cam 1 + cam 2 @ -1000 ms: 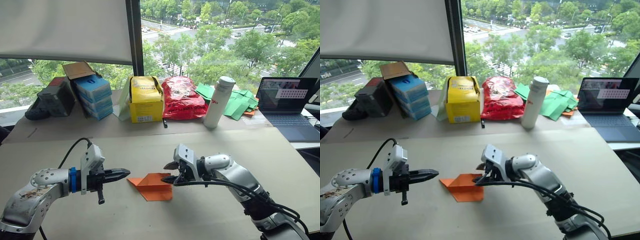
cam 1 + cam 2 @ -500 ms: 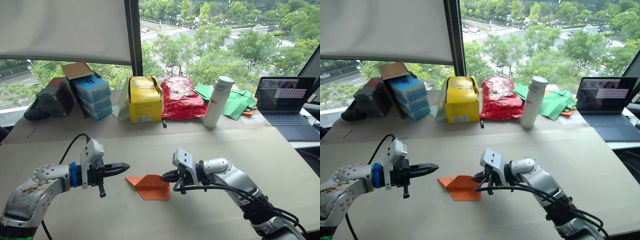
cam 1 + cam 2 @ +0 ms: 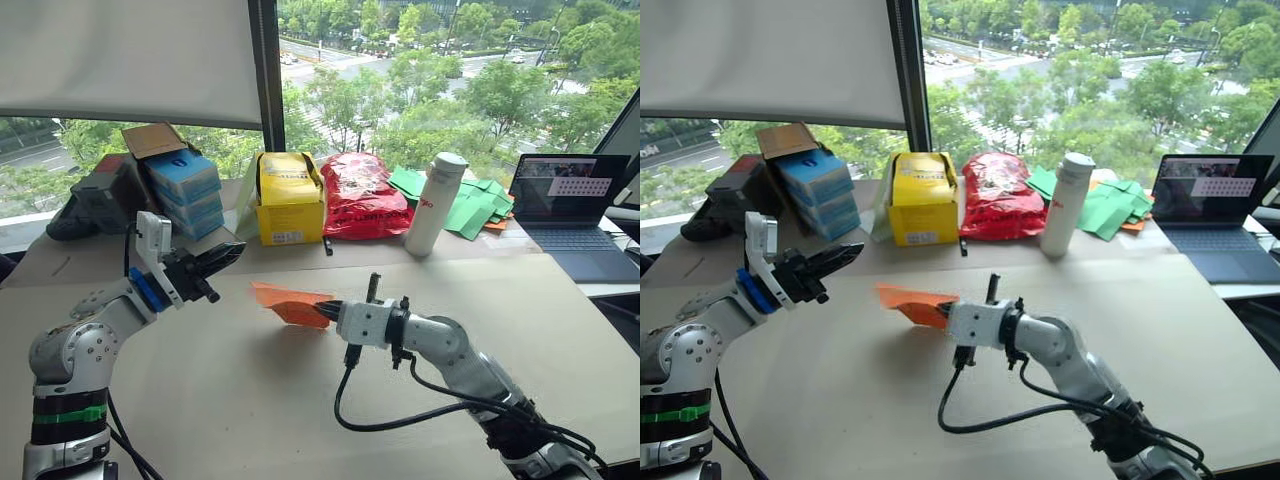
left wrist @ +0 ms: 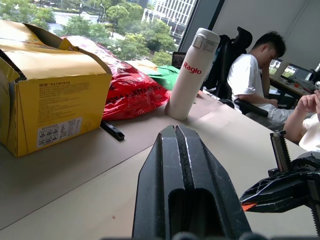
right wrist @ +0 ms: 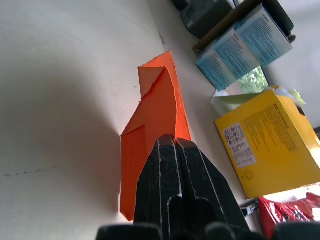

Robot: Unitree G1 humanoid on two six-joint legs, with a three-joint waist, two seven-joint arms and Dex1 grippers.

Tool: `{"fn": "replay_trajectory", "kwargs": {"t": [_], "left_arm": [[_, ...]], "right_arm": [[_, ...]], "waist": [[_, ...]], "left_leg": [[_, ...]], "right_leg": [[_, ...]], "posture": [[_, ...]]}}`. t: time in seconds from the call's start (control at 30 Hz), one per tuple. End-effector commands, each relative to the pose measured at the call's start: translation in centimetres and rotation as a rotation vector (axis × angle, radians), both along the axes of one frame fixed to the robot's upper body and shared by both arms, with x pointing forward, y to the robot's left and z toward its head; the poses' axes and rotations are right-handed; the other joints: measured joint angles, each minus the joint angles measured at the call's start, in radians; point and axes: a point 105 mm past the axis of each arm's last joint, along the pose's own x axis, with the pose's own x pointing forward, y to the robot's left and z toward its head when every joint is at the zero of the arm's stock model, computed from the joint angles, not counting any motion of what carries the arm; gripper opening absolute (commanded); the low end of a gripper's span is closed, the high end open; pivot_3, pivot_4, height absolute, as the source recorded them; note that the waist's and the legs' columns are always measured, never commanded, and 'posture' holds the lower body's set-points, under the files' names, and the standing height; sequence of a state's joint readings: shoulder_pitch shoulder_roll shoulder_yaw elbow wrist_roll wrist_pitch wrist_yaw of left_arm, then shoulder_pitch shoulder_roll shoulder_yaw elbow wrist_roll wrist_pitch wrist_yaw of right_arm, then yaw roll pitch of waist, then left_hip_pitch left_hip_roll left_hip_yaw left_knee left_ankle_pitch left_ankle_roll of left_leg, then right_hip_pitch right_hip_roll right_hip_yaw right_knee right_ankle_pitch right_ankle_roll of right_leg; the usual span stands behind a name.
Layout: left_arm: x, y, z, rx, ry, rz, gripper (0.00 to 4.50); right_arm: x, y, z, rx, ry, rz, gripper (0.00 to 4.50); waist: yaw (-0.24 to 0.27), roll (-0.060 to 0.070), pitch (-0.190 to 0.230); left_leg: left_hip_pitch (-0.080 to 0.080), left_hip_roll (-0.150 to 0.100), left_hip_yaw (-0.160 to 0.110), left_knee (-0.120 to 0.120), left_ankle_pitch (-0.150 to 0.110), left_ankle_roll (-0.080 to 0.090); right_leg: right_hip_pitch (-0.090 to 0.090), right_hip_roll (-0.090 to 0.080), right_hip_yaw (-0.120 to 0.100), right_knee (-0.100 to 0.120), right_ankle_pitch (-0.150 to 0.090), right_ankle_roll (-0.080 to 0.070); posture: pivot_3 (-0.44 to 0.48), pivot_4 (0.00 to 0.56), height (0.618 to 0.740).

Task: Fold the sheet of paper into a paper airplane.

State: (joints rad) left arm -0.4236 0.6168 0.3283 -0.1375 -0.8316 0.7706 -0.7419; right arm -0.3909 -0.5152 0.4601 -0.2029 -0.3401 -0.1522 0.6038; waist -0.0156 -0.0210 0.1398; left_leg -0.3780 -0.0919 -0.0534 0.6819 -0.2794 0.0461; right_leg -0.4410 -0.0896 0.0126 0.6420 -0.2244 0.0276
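Note:
The sheet of paper (image 3: pixel 283 299) is a bright orange folded shape with a pointed end, held in the air just above the table (image 3: pixel 200 400). My right gripper (image 3: pixel 326 311) is shut on its right edge. The right wrist view shows the layered orange paper (image 5: pixel 156 112) running away from the shut fingertips (image 5: pixel 170 142). My left gripper (image 3: pixel 228 254) is shut and holds nothing. It hovers raised to the left of the paper, apart from it, pointing right. In the left wrist view its fingers (image 4: pixel 176 137) lie pressed together, and the right gripper (image 4: pixel 280 190) sits at the edge.
Along the back of the table stand stacked blue boxes (image 3: pixel 188 192), a yellow box (image 3: pixel 291 198), a red bag (image 3: pixel 364 196), a white bottle (image 3: pixel 438 203), green paper pieces (image 3: pixel 480 208) and a laptop (image 3: pixel 575 215). A seated person (image 4: pixel 255 75) is beyond the table.
My right gripper has turned, closed on the orange paper and lifted it off the table. My left arm has risen and drawn back to the left, toward the boxes.

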Motion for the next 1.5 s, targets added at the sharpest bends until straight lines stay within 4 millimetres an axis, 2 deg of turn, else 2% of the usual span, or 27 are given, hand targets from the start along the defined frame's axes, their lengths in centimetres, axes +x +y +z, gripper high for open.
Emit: {"fn": "replay_trajectory", "kwargs": {"t": [0.03,0.07,0.13,0.23,0.33,0.5,0.6,0.73,0.9,1.07,1.13,1.17,1.33,1.4,1.5], "left_arm": [[-0.6,-0.5,0.3,0.006,-0.004,-0.037,0.00],[-0.7,-0.7,0.1,0.008,0.005,-0.047,0.00],[-1.0,-0.8,-0.3,0.020,0.022,-0.071,0.00],[-1.8,-1.2,-1.1,0.055,0.050,-0.120,0.00],[-3.0,-1.4,-2.9,0.149,0.090,-0.178,0.00],[-3.0,-1.7,-4.2,0.235,0.080,-0.202,0.00],[-2.6,-2.9,-3.9,0.227,0.062,-0.250,0.00],[-2.7,-3.5,-4.3,0.281,0.051,-0.331,0.00],[-3.9,-2.8,-4.3,0.349,0.058,-0.415,0.00],[-4.6,-2.3,-4.3,0.389,0.068,-0.436,0.00],[-4.8,-2.4,-4.4,0.397,0.064,-0.435,0.00],[-4.9,-2.5,-4.5,0.401,0.063,-0.439,0.00],[-5.5,-2.4,-5.2,0.442,0.062,-0.456,0.00],[-5.5,-2.1,-5.5,0.460,0.062,-0.464,0.00],[-5.3,-1.6,-5.8,0.490,0.063,-0.483,0.00]], "right_arm": [[-1.9,0.4,-1.5,-0.116,-0.120,0.087,0.03],[-2.6,0.3,-2.5,-0.146,-0.074,0.112,0.03],[-3.6,0.4,-3.2,-0.153,-0.007,0.154,0.03],[-3.7,0.3,-3.3,-0.176,0.015,0.173,0.03],[-3.3,0.2,-3.5,-0.205,0.046,0.183,0.03],[-2.9,0.2,-2.9,-0.189,0.084,0.192,1.57],[-3.2,-0.2,-1.5,-0.126,0.164,0.199,2.56],[-3.4,-0.7,0.7,0.001,0.396,0.174,2.56],[-2.3,-0.7,0.8,0.125,0.641,0.087,2.56],[-1.6,-0.4,-0.5,0.122,0.695,0.031,1.04],[-1.6,-0.2,-1.3,0.107,0.711,0.016,0.26],[-1.7,-0.1,-2.1,0.078,0.724,0.011,0.04],[-2.3,-1.0,-5.9,-0.059,0.802,-0.039,0.04],[-2.3,-1.5,-6.8,-0.087,0.827,-0.059,0.04],[-2.2,-1.8,-7.0,-0.102,0.835,-0.064,0.04]], "waist": [[0.001,0.000,0.000],[0.002,0.000,0.000],[0.002,0.000,0.000],[-0.003,0.000,0.000],[-0.004,0.000,0.000],[0.006,-0.001,0.000],[0.012,-0.001,0.001],[0.012,-0.001,0.001],[-0.002,-0.001,0.001],[0.003,-0.001,0.001],[0.005,-0.001,0.001],[0.004,-0.001,0.001],[0.003,-0.001,0.001],[0.003,-0.001,0.001],[0.003,-0.001,0.001]], "left_leg": [[0.000,0.000,0.000,0.000,0.000,-0.001],[0.001,0.000,0.000,0.000,0.001,-0.001],[0.002,0.000,0.000,0.000,0.001,-0.002],[0.004,0.001,0.001,0.000,0.001,-0.002],[0.005,0.001,0.000,0.000,0.001,-0.002],[0.005,0.001,0.000,-0.001,0.001,-0.002],[0.005,0.001,0.000,0.000,0.001,-0.001],[0.004,0.001,0.000,0.000,0.000,0.000],[0.004,0.002,0.000,-0.001,0.000,0.001],[0.004,0.002,0.000,-0.001,-0.002,0.003],[0.004,0.001,0.000,-0.001,-0.001,0.003],[0.004,0.001,0.000,-0.001,-0.001,0.002],[0.004,0.001,0.000,-0.001,-0.001,0.002],[0.004,0.001,0.000,-0.001,-0.001,0.001],[0.005,0.001,0.000,-0.001,-0.001,0.003]], "right_leg": [[0.000,0.000,0.000,0.000,0.000,0.000],[0.001,0.001,0.000,0.000,0.000,0.000],[0.003,0.002,0.000,0.000,0.000,0.000],[0.004,0.001,0.002,0.000,0.000,0.000],[0.004,0.002,0.002,0.001,0.000,-0.001],[0.004,0.001,0.001,0.000,0.000,-0.001],[0.004,0.001,0.001,-0.001,0.000,-0.001],[0.005,0.000,0.001,-0.001,0.000,-0.001],[0.003,0.001,0.002,0.000,0.000,-0.002],[0.003,0.000,0.002,0.000,0.000,-0.003],[0.003,0.000,0.001,0.000,0.000,-0.003],[0.003,0.000,0.001,0.000,0.000,-0.003],[0.003,0.000,0.001,0.000,0.000,-0.003],[0.003,0.000,0.001,0.000,0.000,-0.003],[0.004,0.000,0.001,0.000,0.000,-0.003]], "posture": [[0.000,0.150,0.740],[0.000,0.150,0.740],[0.000,0.150,0.740],[0.000,0.150,0.740],[0.000,0.150,0.740],[0.000,0.150,0.740],[0.000,0.150,0.740],[0.000,0.150,0.740],[0.000,0.150,0.740],[0.000,0.150,0.740],[0.000,0.150,0.740],[0.000,0.150,0.740],[0.000,0.150,0.740],[0.000,0.150,0.740],[0.000,0.150,0.740]]}}
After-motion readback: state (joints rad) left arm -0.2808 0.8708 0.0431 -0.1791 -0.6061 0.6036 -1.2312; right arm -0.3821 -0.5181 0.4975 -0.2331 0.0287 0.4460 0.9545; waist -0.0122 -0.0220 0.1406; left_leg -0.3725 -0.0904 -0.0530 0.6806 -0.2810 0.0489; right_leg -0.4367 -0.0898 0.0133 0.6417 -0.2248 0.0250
